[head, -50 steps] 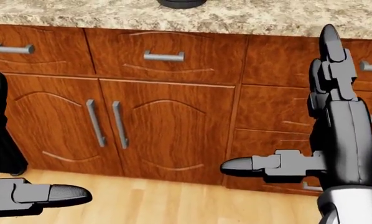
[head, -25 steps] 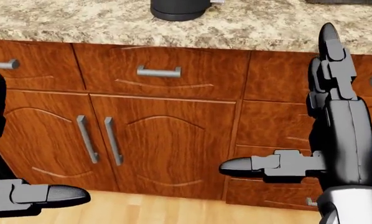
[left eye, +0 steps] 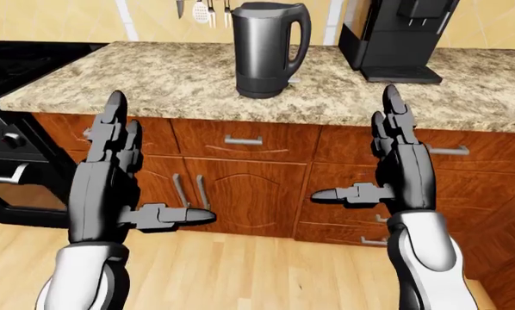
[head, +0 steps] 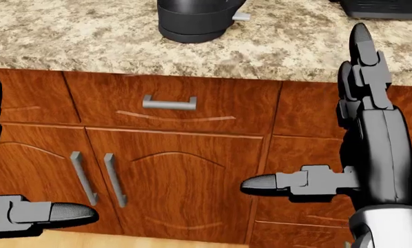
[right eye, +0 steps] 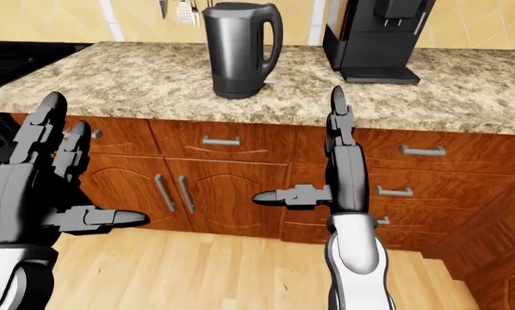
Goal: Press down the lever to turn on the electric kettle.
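Note:
A dark grey electric kettle (left eye: 266, 48) stands upright on the speckled stone counter (left eye: 154, 81), handle to the right. A small grey lever (head: 240, 16) sticks out at the foot of its handle. My left hand (left eye: 158, 165) is open, fingers up and thumb out, held before the cabinet doors below and left of the kettle. My right hand (left eye: 354, 150) is open in the same pose, below and right of the kettle. Both hands are empty and well short of the kettle.
A black coffee machine (left eye: 395, 39) stands on the counter right of the kettle. A black stove (left eye: 25, 61) adjoins the counter at the left. Wooden cabinets with a drawer handle (left eye: 243, 140) lie under the counter. Utensils (left eye: 201, 10) hang on the wall.
The whole head view has shifted: the counter and kettle base have slid down into the picture, so the camera has moved. Both hands keep the same open pose.

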`<state>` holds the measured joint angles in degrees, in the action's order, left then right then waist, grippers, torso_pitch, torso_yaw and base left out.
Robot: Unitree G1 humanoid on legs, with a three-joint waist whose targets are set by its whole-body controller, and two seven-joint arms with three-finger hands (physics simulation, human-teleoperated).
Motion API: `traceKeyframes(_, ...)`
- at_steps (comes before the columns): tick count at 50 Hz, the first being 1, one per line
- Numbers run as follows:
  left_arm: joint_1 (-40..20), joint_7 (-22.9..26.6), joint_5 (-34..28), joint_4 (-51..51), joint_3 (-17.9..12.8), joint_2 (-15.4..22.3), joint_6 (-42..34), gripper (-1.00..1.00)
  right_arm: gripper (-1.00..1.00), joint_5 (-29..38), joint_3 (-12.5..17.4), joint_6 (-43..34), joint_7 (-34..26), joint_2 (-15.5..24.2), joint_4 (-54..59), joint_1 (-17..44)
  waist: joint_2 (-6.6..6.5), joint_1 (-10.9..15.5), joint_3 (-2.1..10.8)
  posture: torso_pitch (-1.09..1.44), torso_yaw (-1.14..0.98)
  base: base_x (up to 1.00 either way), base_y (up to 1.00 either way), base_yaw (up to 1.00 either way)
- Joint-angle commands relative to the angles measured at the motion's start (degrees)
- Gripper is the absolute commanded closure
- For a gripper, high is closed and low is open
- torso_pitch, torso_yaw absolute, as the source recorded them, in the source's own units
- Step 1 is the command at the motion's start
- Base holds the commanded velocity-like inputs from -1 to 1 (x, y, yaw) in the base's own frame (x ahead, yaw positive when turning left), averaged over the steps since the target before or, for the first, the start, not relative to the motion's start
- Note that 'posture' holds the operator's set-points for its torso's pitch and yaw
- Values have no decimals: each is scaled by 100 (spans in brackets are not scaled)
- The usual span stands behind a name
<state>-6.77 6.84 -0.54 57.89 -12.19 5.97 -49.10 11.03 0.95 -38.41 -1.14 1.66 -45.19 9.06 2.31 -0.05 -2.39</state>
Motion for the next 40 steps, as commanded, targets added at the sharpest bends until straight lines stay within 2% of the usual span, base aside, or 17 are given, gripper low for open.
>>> traceKeyframes(1,-104,-36,-37,182,-81,62,161,-100,-100,-10,-52,173,8,-8,-209,144,47,7,90,0,0,24,0,0)
traceKeyframes(8,-173,-33,-27,192,-100,86,90,-100,-100,16,-98,123,20,-20,-264,129,-354,-54,13,0,0,24,0,0)
traceKeyframes(10,-194,-33,-21,204,-113,97,61,-100,-100,28,-119,107,17,-23,-269,127,-635,-83,88,0,0,24,0,0)
traceKeyframes(11,-180,-33,-27,205,-104,99,77,-100,-100,27,-106,86,9,-20,-286,129,-860,-68,180,0,0,25,0,0)
traceKeyframes(12,-165,-31,-28,192,-106,95,100,-100,-100,25,-92,70,3,-17,-308,129,-592,-4,109,0,0,25,0,0)
traceKeyframes(13,-175,-30,-26,201,-113,98,84,-100,-100,27,-95,69,6,-19,-310,127,-712,-31,70,0,0,23,0,0)
traceKeyframes(14,-188,-32,-21,208,-115,102,68,-100,-100,34,-106,70,7,-18,-304,130,-691,22,79,0,0,25,0,0)
traceKeyframes(20,-115,-26,-36,193,-103,79,148,-100,-100,42,-95,75,-7,-8,-298,133,-379,89,60,0,0,24,0,0)
traceKeyframes(22,-113,-24,-38,189,-99,76,155,-100,-100,35,-78,74,-12,-8,-299,134,-200,112,62,0,0,25,0,0)
traceKeyframes(24,-102,-20,-37,181,-101,69,171,-100,-100,45,-92,68,-11,-7,-302,131,137,112,165,0,0,24,0,0)
traceKeyframes(25,-97,-18,-36,180,-105,67,176,-100,-100,48,-91,64,-10,-10,-310,129,-9,51,143,0,0,19,0,0)
traceKeyframes(27,-93,-16,-35,192,-105,66,170,-100,-100,42,-76,66,-15,-7,-308,134,32,33,104,0,0,18,0,0)
traceKeyframes(33,-82,-15,-42,199,-100,58,172,-100,-100,27,-43,68,-29,4,-313,141,-247,-27,28,0,0,18,0,0)
traceKeyframes(35,-56,-17,-49,178,-91,45,219,-100,-100,23,-57,77,-30,2,-299,151,-422,-53,31,0,0,18,0,0)
traceKeyframes(37,-57,-23,-55,156,-74,41,236,-100,-100,13,-32,64,-35,7,-319,151,-765,-71,155,0,0,18,0,0)
traceKeyframes(38,-50,-19,-54,151,-76,40,247,-100,-100,18,-41,66,-29,5,-317,151,-630,-12,156,0,0,18,0,0)
traceKeyframes(40,-41,-13,-49,159,-90,36,251,-100,-100,21,-49,69,-29,6,-314,153,-660,10,74,0,0,19,0,0)
